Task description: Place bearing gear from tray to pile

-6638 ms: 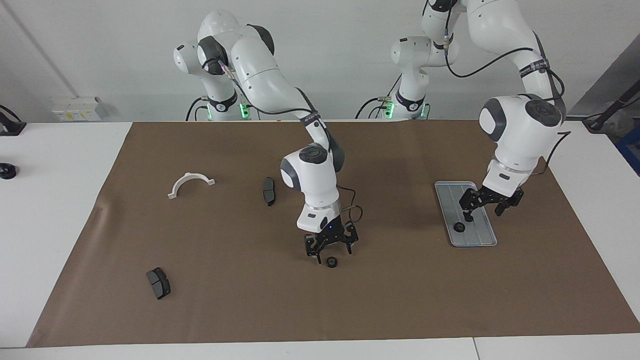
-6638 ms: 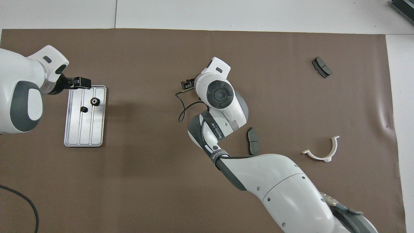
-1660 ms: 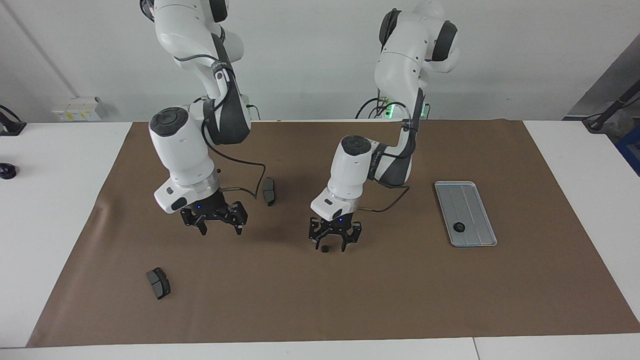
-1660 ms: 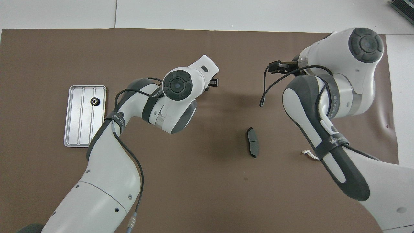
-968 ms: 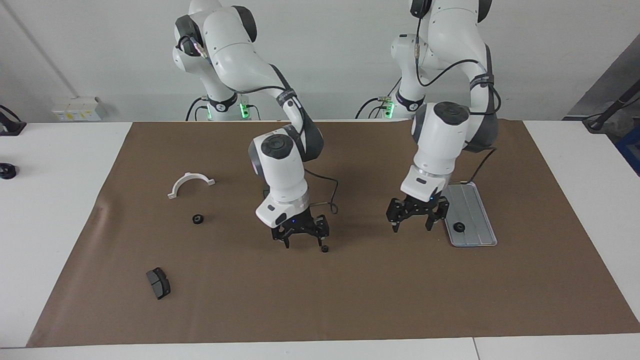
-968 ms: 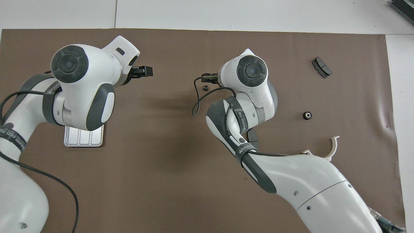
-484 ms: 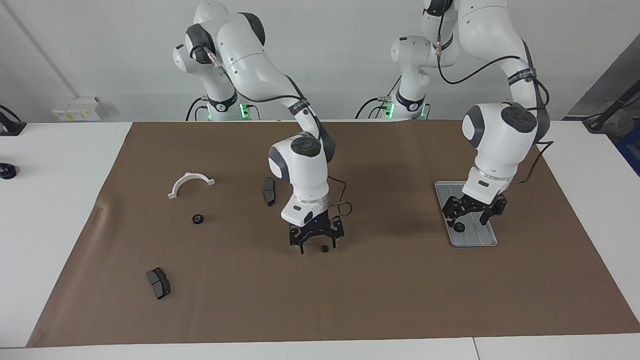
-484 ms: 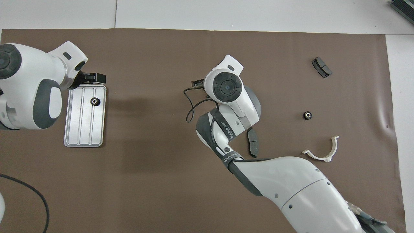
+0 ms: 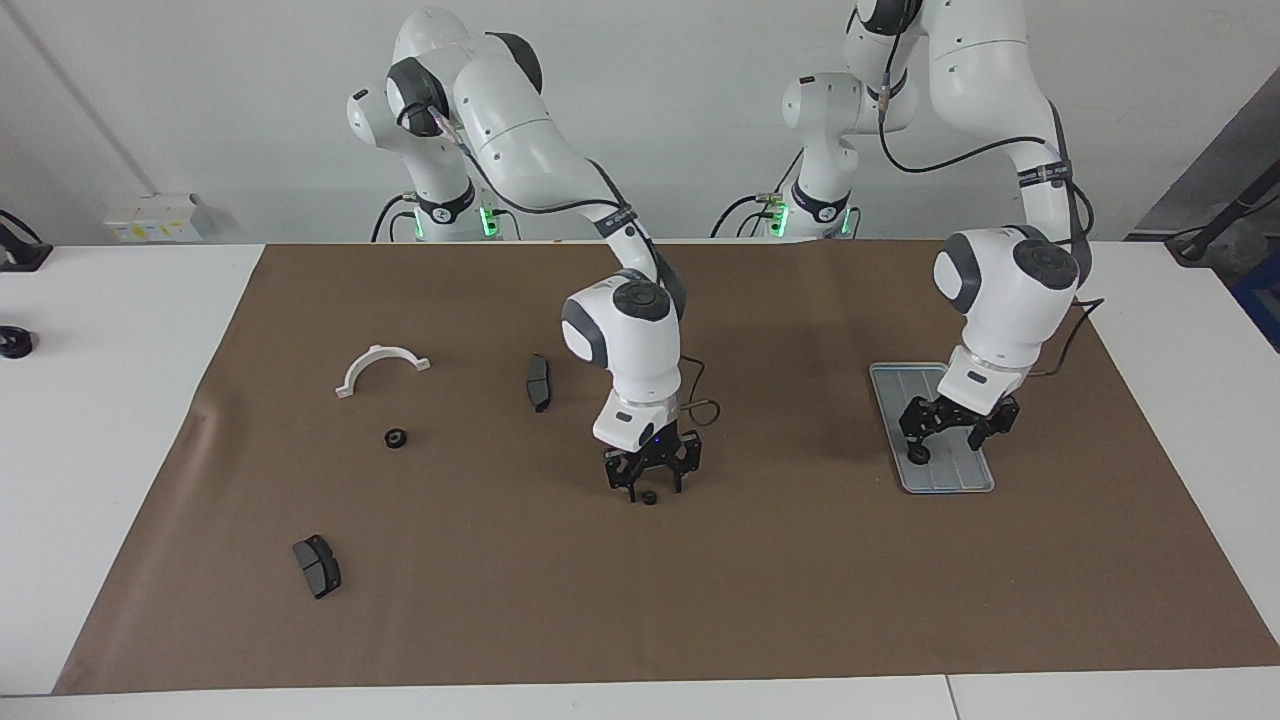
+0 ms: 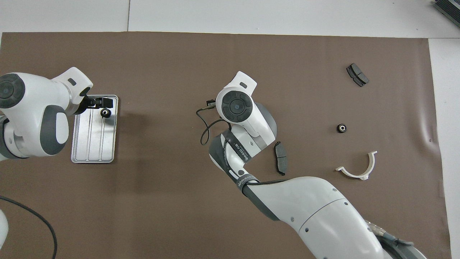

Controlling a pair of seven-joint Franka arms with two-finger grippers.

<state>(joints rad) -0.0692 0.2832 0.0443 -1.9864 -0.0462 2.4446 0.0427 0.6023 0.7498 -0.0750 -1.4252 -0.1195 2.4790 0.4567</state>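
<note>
So the table [image 9: 120, 420] has a brown mat [image 9: 760, 600] over most of it. The tray [image 9: 950, 478] sits toward the left arm's end, roughly midway between the table's robot edge and its outer edge. The left gripper [image 9: 945, 440] is hovering over the tray, fingers spread above a bearing gear [image 10: 105, 113] but not clamped on it. The right gripper [image 9: 650, 485] is low over the middle of the table, fingers open either side of a second small gear [image 9: 649, 497] on the mat. The pile is spread toward the right arm's end: white half-ring bracket [image 9: 381, 367], one brake pad [image 9: 538, 382] near mid-table, another brake pad [image 9: 317, 566] toward the outer edge, and a third gear [image 9: 396, 438] just beside the bracket.
</note>
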